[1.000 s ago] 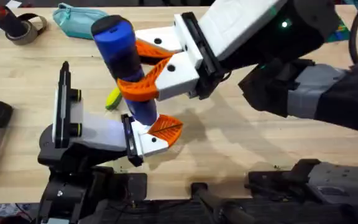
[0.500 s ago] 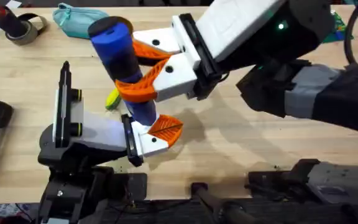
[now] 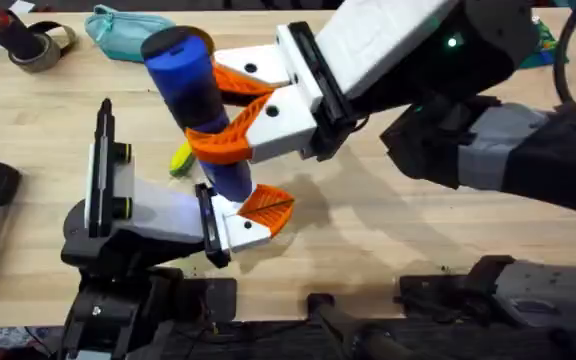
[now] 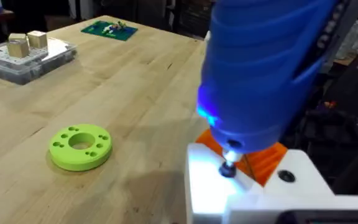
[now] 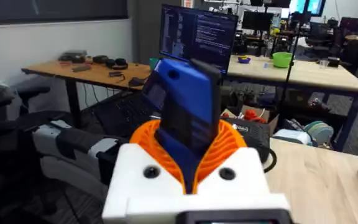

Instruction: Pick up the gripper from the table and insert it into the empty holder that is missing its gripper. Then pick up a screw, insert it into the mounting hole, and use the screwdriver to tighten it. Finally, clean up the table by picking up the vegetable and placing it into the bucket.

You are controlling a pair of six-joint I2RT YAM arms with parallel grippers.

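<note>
The blue screwdriver point(image 3: 200, 105) stands tilted over the left arm's end, and my right gripper point(image 3: 223, 125) is shut on its middle with orange ribbed fingers point(image 5: 229, 146). In the left wrist view the screwdriver point(image 4: 266, 68) has its tip on a screw point(image 4: 229, 169) in the white holder point(image 4: 229, 199). A blue light glows on the screwdriver near that tip. The orange gripper point(image 3: 266, 205) sits in the holder point(image 3: 238, 230) at my left gripper point(image 3: 258, 215). The yellow-green vegetable point(image 3: 180, 158) lies on the table point(image 3: 368, 230) just behind the left arm. The bucket is hidden.
At the table's far left edge lie a teal pouch point(image 3: 128, 30) and a tape roll point(image 3: 38, 45). The left wrist view takes in a lime-green disc point(image 4: 79, 146), a clear box with blocks point(image 4: 27, 53) and a green board point(image 4: 110, 28). The right arm point(image 3: 448, 90) spans the table's middle.
The screwdriver's top shifted slightly left with the right gripper a second ago. Since half a second ago nothing has moved.
</note>
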